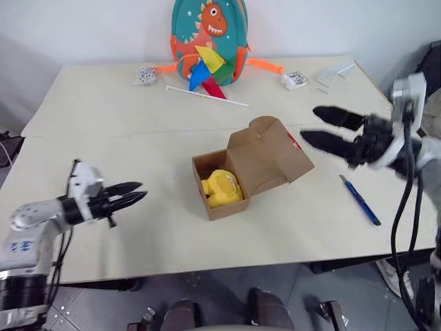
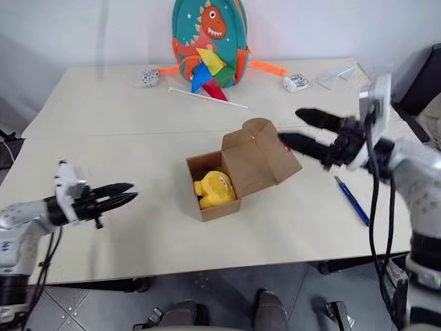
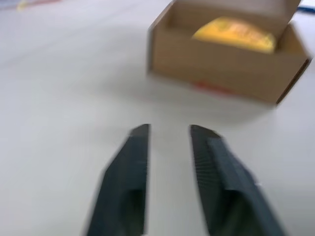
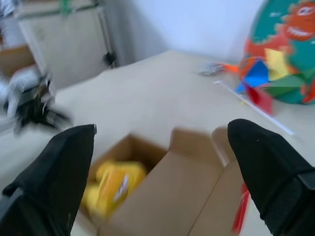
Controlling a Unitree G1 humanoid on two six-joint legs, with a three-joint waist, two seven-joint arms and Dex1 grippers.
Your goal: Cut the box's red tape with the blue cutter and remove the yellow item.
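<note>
The box stands open in the middle of the table, its lid tipped back to the right. The yellow item lies inside it. A strip of the red tape shows on the lid's far edge. The blue cutter lies on the table to the right of the box. My right gripper hovers open and empty above the lid's right side, pointing left. My left gripper is low over the table, well left of the box and pointing at it. Its fingers stand apart with nothing between them.
A teal dinosaur backpack stands at the back of the table, with a colourful pinwheel leaning on it. Small white objects and a folded white paper lie beside it. The table's front edge is close.
</note>
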